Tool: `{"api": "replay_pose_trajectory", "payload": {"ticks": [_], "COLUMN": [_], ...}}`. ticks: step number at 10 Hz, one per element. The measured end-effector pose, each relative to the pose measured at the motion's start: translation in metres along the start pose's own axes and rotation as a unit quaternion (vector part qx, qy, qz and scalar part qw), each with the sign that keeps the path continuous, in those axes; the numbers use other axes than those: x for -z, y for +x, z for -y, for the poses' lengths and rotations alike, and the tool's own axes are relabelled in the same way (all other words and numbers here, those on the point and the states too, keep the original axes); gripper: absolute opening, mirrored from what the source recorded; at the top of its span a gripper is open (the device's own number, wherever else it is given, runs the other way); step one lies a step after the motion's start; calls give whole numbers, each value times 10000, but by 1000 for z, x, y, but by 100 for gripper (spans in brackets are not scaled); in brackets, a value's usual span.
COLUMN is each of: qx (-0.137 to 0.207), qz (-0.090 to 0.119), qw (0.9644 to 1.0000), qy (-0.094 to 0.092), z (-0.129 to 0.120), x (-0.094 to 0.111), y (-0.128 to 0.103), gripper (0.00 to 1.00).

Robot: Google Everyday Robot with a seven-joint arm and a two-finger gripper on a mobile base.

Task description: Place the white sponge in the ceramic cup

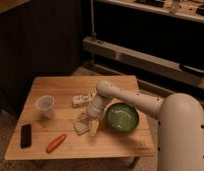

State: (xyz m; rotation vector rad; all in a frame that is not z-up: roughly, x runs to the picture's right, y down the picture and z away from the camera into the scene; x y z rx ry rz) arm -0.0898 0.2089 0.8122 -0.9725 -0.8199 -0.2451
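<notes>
The white sponge (82, 125) lies flat on the wooden table (120, 145), just left of the green bowl, with my gripper's pale yellowish finger beside it. My gripper (91, 118) hangs from the white arm (130, 98) and points down right over the sponge, at or touching its top edge. The ceramic cup (45, 106) stands upright near the table's left side, well apart from the gripper and the sponge.
A wide green bowl (122, 117) sits right of the gripper. Small white blocky pieces with dark marks (82, 99) lie behind it. A black phone-like slab (26, 135) and an orange carrot-like item (56, 142) lie at the front left. Dark shelving stands behind the table.
</notes>
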Motion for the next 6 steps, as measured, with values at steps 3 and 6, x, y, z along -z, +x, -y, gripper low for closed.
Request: {"api": "replay_pose_trajectory", "payload": {"ticks": [3, 6], "qx": [-45, -94], "qz": [-61, -52], "qw": [9999, 9997], "qy": [80, 200], "z": [3, 6], "x": [-1, 0], "y": [4, 9], "gripper": [80, 80]}}
